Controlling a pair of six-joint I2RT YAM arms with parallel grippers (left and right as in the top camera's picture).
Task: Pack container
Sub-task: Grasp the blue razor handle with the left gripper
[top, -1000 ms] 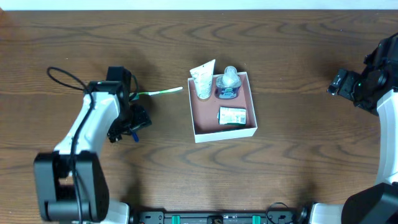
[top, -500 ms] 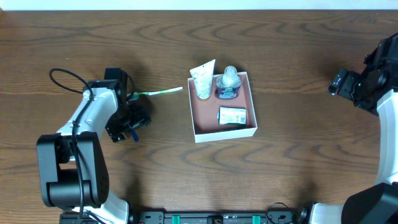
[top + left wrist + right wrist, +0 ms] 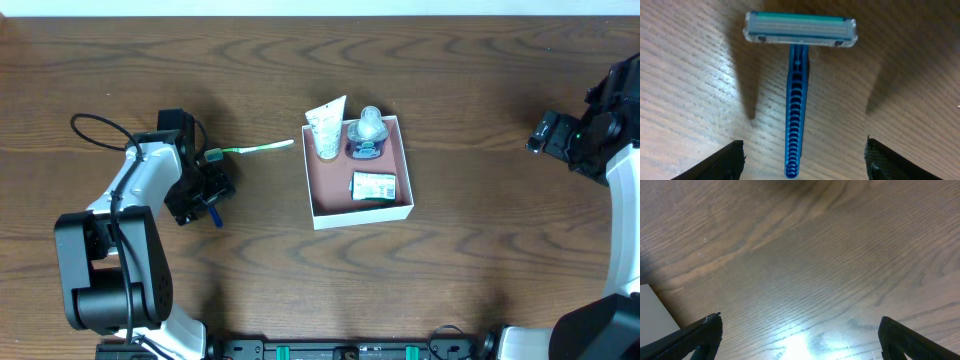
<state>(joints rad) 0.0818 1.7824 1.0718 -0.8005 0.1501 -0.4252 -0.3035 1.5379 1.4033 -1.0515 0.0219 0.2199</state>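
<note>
Right now my left claw hangs released just above the table, fingers spread wide, with the blue razor lying flat between them, its head pointing away from the claw and touching neither finger. The container sits well apart from it, between this claw and my right claw, which gapes fully released over wood.

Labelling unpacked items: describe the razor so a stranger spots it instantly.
Start at the white box in the centre and go left, past the green toothbrush, to the left end effector. The razor lies flat beneath its open jaws: blue ribbed handle, wide pale head.
</note>
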